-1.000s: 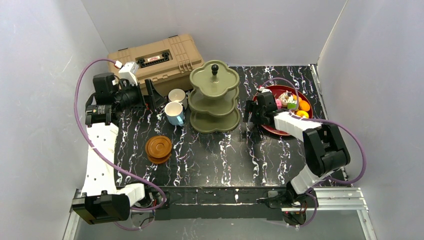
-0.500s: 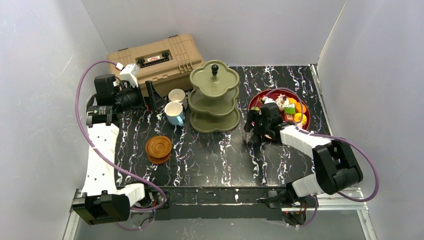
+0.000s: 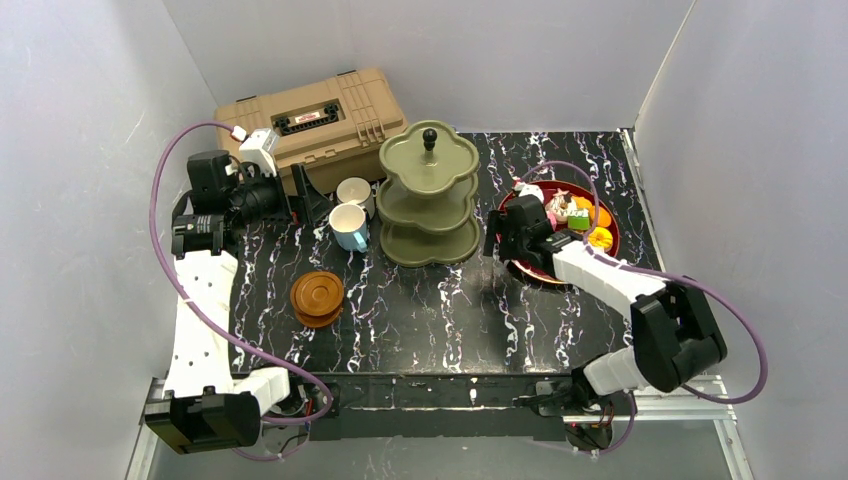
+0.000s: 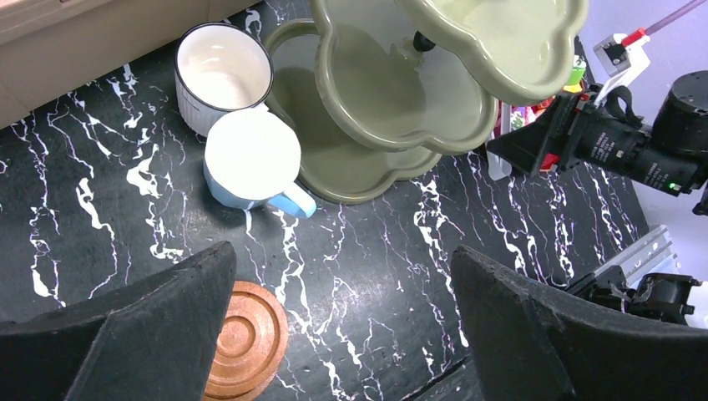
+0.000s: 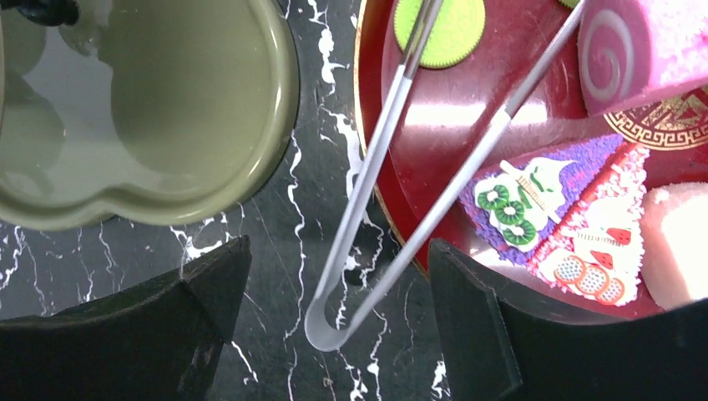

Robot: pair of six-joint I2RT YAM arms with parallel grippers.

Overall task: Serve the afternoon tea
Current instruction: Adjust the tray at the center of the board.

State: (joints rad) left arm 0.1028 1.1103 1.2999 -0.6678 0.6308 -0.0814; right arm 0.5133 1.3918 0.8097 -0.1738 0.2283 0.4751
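**A:** What surrounds the olive-green three-tier scalloped stand (image 3: pixel 430 195)?

**B:** It is mid-table. A tan plastic toolbox (image 3: pixel 312 115) is behind-left. A white mug (image 3: pixel 354 192) and a light-blue mug (image 3: pixel 348 228) are just left. On its right, silver metal tongs (image 5: pixel 368 177) cross the rim of the dark red round plate (image 5: pixel 455 125).

**A:** Fingers?

**B:** The left gripper (image 4: pixel 342 255) is spread wide near the mugs, holding nothing. The right gripper (image 5: pixel 338 246) is spread astride the tongs' bend, gripping nothing.

**A:** Counts?

**B:** One stand, two mugs and one stack of brown round saucers (image 3: pixel 318 298), number unclear. At least five toy cakes (image 5: pixel 522 196).
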